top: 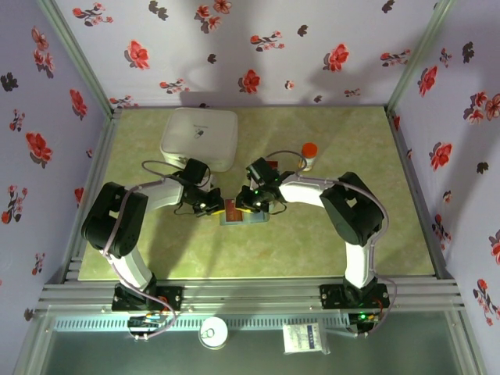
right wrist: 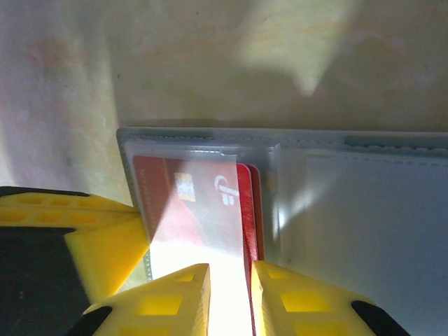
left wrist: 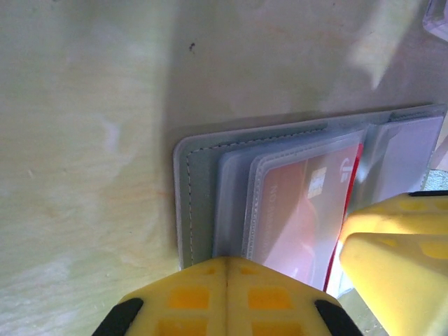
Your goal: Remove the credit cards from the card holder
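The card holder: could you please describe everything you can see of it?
The card holder is a slate grey-blue bifold with stitched edges, lying open and flat on the green table, between the two arms. Clear plastic sleeves line its panels; one sleeve holds a red card, with another red edge beside it. The shut left hand rests at its left edge, seemingly pinning it. The right hand, jaws slightly apart, meets the card's end.
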Available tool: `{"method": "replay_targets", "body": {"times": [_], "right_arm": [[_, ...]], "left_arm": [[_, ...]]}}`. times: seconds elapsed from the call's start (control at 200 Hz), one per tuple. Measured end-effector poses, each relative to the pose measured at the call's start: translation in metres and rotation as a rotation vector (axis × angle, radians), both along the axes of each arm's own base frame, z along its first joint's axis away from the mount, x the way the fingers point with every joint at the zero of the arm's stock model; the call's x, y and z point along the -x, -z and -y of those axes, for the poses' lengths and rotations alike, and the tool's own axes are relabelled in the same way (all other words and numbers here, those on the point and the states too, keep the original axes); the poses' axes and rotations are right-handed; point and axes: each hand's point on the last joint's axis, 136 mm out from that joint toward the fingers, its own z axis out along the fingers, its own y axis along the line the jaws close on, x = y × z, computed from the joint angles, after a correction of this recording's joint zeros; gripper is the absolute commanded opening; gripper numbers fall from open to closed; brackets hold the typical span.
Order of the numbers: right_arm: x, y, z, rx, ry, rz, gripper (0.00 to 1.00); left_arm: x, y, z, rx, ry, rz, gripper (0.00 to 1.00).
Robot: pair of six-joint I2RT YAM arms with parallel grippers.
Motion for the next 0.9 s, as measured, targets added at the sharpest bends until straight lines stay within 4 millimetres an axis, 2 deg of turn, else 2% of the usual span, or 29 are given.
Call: {"method": "replay_targets", "body": {"times": [0.205,0.415,0.665,0.9], "right_arm": [[0.000,-0.001,-0.007,-0.038,-0.011,-0.006,0.19],[-0.001,-0.004,-0.016,-0.085,-0.021,-0.007,0.24],[-0.004,0.001,-0.006,-0.003,-0.018,0.011,0.27],[-0.003,-0.004,-0.003,0.023,-0.022,0.026,0.27]], "left_arm": [[0.000,0.000,0.000,0.000,0.000,0.000,0.00],[0.000,0.000,0.000,0.000,0.001,0.000,0.00],[0.000,0.000,0.000,-0.001,0.004,0.001,0.00],[0.000,-0.001,-0.001,-0.004,0.002,-0.002,0.00]]}}
